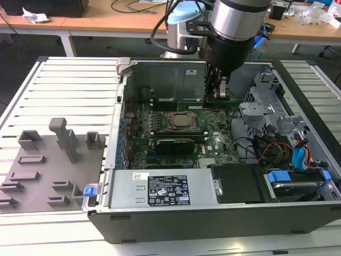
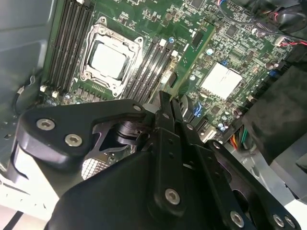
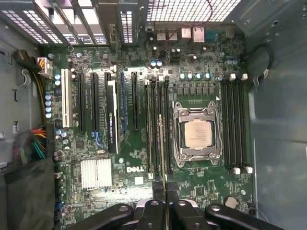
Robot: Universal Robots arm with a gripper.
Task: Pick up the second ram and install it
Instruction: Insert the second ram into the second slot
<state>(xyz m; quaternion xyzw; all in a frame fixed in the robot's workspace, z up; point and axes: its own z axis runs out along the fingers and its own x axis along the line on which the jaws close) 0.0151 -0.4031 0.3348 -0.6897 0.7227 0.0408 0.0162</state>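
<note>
While my gripper (image 1: 217, 92) hangs high over the open computer case (image 1: 213, 218), near its far wall in the exterior view, the pick-up part of the job looks done: my jaws are clamped together on the second ram (image 2: 192, 60), a thin green stick held edge-on between my fingertips (image 2: 169, 111). In the second wrist view the stick runs out from the fingers over the motherboard (image 2: 230, 43), beside the bank of dark memory slots (image 2: 151, 64) next to the processor socket (image 2: 109, 60). In the first wrist view the stick (image 3: 165, 158) shows as a narrow line rising from my fingers (image 3: 152, 211), roughly parallel to the slots (image 3: 158, 124) on the side of the processor (image 3: 197, 133) toward the expansion slots (image 3: 91, 103). In the exterior view the green strip (image 1: 213, 105) sits just below my fingers, well above the board. Alignment is not finished. The stick's lower edge is not yet in a slot but still well above it. My judgement: carried but not yet positioned or seated. Over on the exterior view's left, the grey holder tray (image 1: 48, 170) lies right beside the case.
</note>
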